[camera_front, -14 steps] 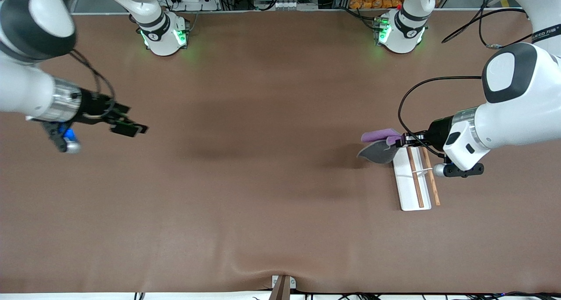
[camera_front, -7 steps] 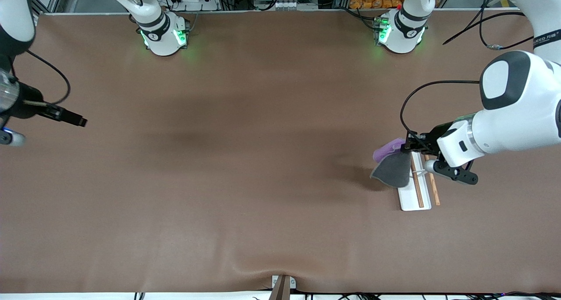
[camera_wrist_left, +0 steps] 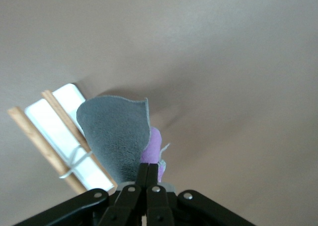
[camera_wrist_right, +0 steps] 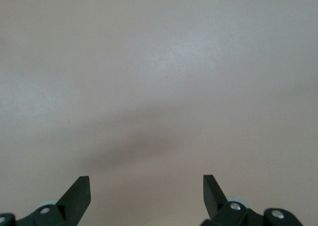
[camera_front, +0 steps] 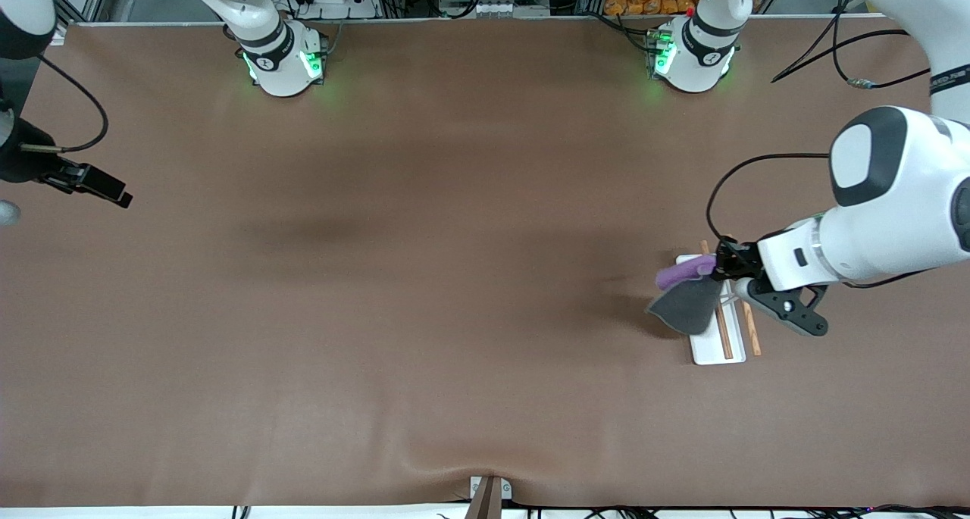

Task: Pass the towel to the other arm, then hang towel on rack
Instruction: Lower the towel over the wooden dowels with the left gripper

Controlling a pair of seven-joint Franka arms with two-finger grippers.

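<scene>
We see the left pincer [camera_front: 716, 265] clamped tight on one edge of the towel [camera_front: 686, 303], its two fingers [camera_wrist_left: 148, 175] pressed together on the cloth in the left wrist view. It is up in the air over the rack [camera_front: 716, 345], above the end of the rack that lies farther from the front camera. The towel hangs from the grip, its dark grey face spread wide and a rolled purple strip showing beside the fingers. Part of the cloth covers the rack in the front view, and we cannot tell whether it touches the rods. The rack stands on the brown desk [camera_front: 455, 276] toward the left arm's end, a white tray with two brown rods and a thin white wire joining them.

The right pincer [camera_front: 106, 189] waits over the desk at the right arm's end, well apart from the towel, its fingers [camera_wrist_right: 77, 193] spread wide with nothing between them.
</scene>
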